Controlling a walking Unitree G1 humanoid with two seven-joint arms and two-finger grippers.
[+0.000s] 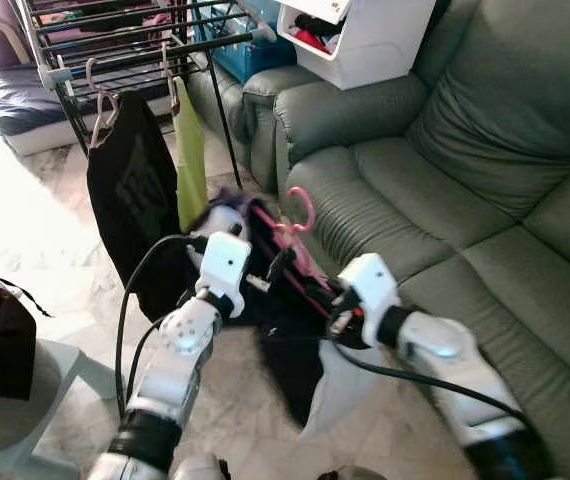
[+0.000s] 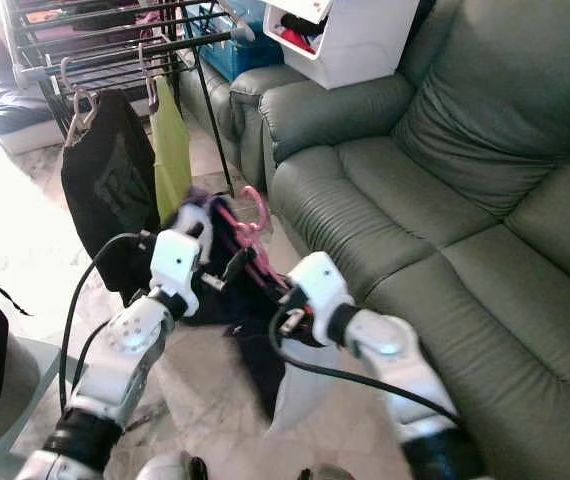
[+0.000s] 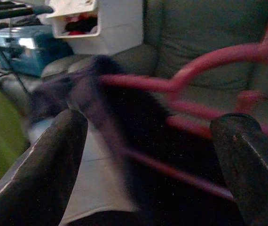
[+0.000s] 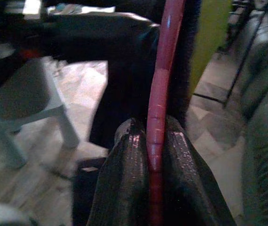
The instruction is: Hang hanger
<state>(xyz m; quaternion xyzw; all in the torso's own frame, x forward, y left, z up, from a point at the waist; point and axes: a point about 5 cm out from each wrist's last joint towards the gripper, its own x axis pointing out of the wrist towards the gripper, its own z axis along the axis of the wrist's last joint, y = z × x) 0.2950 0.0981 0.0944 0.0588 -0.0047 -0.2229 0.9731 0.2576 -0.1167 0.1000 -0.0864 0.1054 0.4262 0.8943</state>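
Firmly, right gripper (image 4: pixel 155 141) pinches pink hanger (image 4: pixel 164 70).

I count two garments already hanging on the drying rack (image 1: pixel 125 40): one black garment (image 1: pixel 130 195) and one green garment (image 1: pixel 190 150), side by side on its front rail, each on its own hanger, so two hangers there. A third hanger, the pink hanger (image 1: pixel 300 215), sits below and to the right of the rack with one dark garment (image 1: pixel 295 360) draped on it. That makes three hangers and three garments on them. I have two grippers, the left gripper (image 3: pixel 148 155) and the right gripper (image 4: pixel 155 141), both at that pink hanger.
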